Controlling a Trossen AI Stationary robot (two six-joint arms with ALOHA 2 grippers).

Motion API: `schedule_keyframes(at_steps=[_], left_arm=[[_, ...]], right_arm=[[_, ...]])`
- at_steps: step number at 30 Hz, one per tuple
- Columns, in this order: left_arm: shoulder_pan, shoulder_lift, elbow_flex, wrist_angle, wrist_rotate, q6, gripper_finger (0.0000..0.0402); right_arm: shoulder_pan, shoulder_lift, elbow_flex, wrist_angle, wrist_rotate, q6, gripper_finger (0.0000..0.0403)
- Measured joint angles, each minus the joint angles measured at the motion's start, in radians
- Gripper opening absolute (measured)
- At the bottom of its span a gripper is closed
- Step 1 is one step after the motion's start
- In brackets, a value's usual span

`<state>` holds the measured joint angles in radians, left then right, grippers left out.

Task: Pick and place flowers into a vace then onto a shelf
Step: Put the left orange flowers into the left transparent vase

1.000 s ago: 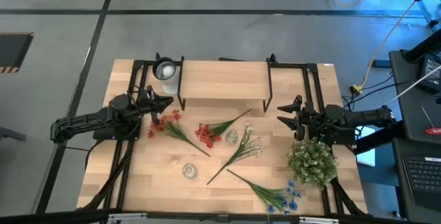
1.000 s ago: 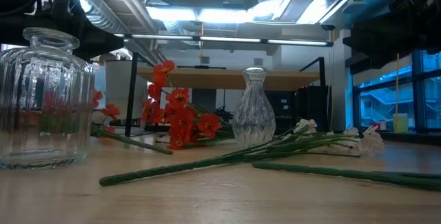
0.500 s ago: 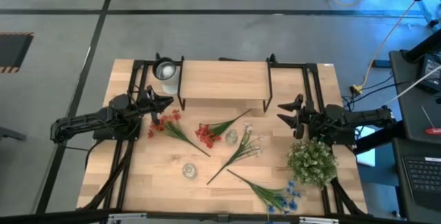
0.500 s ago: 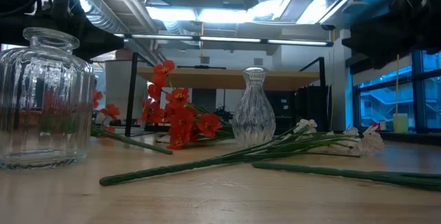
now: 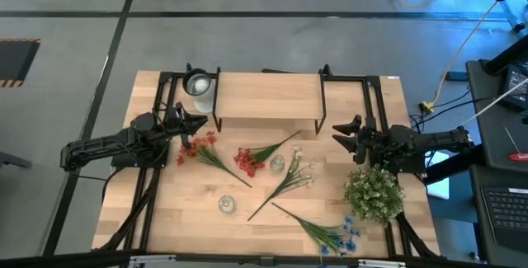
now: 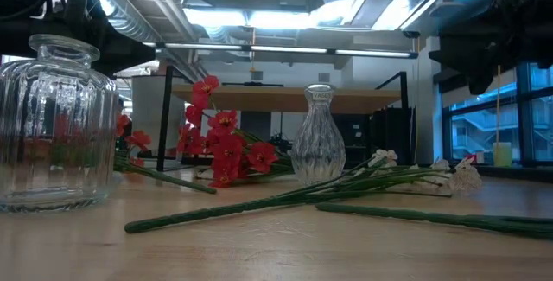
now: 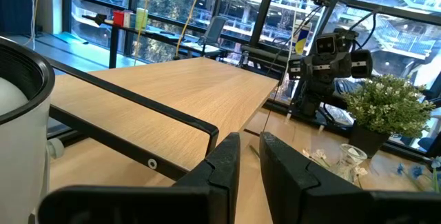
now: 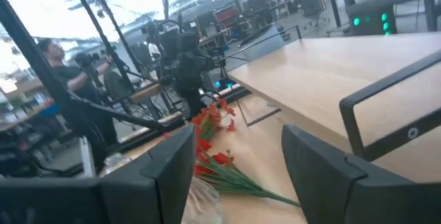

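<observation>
Red-orange flowers [image 5: 200, 148] lie flat just ahead of our left gripper [image 5: 200, 122], its fingers nearly together and empty, stem slanting toward table centre; right gripper [image 5: 342, 134], spread, is farther.

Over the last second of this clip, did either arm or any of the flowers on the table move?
Only the right hand turned slightly. The left hand hangs nearly shut beside the red flowers, holding nothing, and the right hand hangs open at the shelf end. The stems and the glass vases lie where they were.
</observation>
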<state>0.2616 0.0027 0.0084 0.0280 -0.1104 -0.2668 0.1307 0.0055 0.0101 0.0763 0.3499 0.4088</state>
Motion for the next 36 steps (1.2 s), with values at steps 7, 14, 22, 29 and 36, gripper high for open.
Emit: schedule_keyframes(at_steps=[7,14,22,29,36], left_arm=[[0.0,0.0,0.0,0.027,-0.062,0.0,0.0051],[0.0,0.0,0.0,0.044,-0.136,0.0,0.0051],[0.0,0.0,0.0,0.044,-0.151,0.0,0.0051],[0.0,0.0,0.0,0.044,-0.151,0.0,0.0051],[0.0,0.0,0.0,0.044,-0.16,0.001,0.0051]], right_arm=[[0.0,0.0,0.0,0.002,0.134,0.078,0.0217],[0.0,0.0,0.0,0.002,0.164,0.086,0.0217],[0.0,0.0,0.0,0.002,0.261,0.082,0.0217],[0.0,0.0,0.0,0.002,0.288,0.08,0.0217],[0.0,0.0,0.0,0.001,0.311,0.079,0.0217]])
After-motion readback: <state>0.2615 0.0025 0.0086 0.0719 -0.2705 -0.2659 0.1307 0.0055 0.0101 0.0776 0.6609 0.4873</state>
